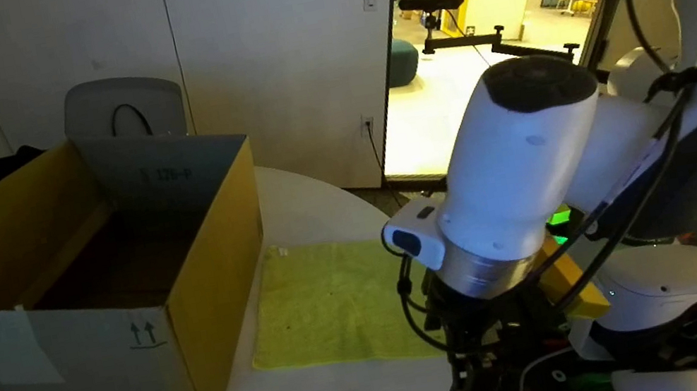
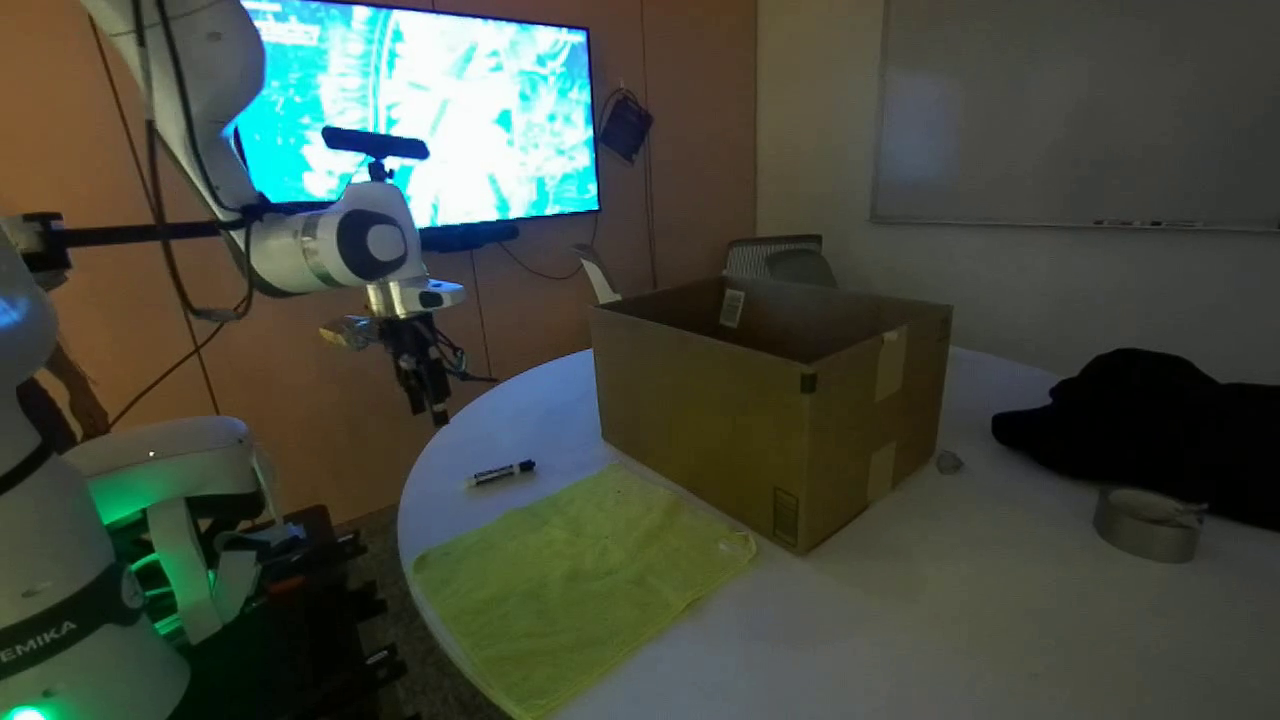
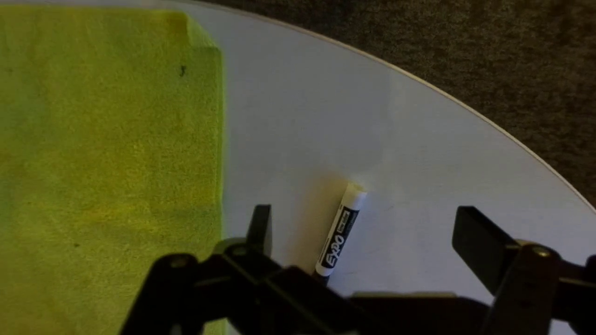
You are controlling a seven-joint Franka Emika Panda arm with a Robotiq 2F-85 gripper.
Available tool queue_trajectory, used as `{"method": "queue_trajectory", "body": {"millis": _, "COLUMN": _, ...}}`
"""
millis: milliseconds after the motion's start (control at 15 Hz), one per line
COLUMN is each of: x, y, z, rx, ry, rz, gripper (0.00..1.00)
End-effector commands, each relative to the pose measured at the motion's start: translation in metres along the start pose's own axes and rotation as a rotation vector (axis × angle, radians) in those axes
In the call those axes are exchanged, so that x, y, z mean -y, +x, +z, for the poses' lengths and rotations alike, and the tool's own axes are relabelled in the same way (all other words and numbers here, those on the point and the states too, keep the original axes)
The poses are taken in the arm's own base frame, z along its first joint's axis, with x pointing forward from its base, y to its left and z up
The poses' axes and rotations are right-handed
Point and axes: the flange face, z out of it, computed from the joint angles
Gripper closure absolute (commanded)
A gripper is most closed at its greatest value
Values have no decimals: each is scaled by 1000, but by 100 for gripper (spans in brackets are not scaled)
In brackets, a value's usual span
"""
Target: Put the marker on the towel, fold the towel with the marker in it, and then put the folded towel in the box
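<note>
The claw (image 3: 363,230), spread wide and gripping nothing, hangs higher than the Expo marker (image 3: 339,231), which lies on the surface (image 3: 298,107) near the yellow-green towel (image 3: 116,139); an off-centre pinch might roll it (it looks round) toward the carpet (image 3: 493,51).

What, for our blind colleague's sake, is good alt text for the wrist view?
An open gripper frames a marker on a white table. A yellow-green towel lies apart at picture left; dark floor shows beyond the table's edge.

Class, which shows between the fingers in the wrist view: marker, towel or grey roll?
The EXPO marker, alone of these between the parted fingers. The towel lies outside that gap; the grey roll shows only in an exterior view.
</note>
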Motion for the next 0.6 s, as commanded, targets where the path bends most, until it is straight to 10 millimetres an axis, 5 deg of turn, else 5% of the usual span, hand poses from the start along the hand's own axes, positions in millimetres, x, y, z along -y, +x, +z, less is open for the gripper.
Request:
{"method": "queue_trajectory", "body": {"millis": 0, "x": 15, "y": 50, "z": 29, "rx": 18, "ry": -8, "rz": -45, "gripper": 0}}
{"method": "queue_trajectory", "body": {"millis": 267, "x": 25, "y": 94, "z": 65, "rx": 45, "ry": -1, "rz": -77, "gripper": 0}}
{"method": "queue_trajectory", "body": {"millis": 533, "x": 40, "y": 117, "z": 106, "rx": 77, "ry": 23, "rz": -66, "gripper": 0}}
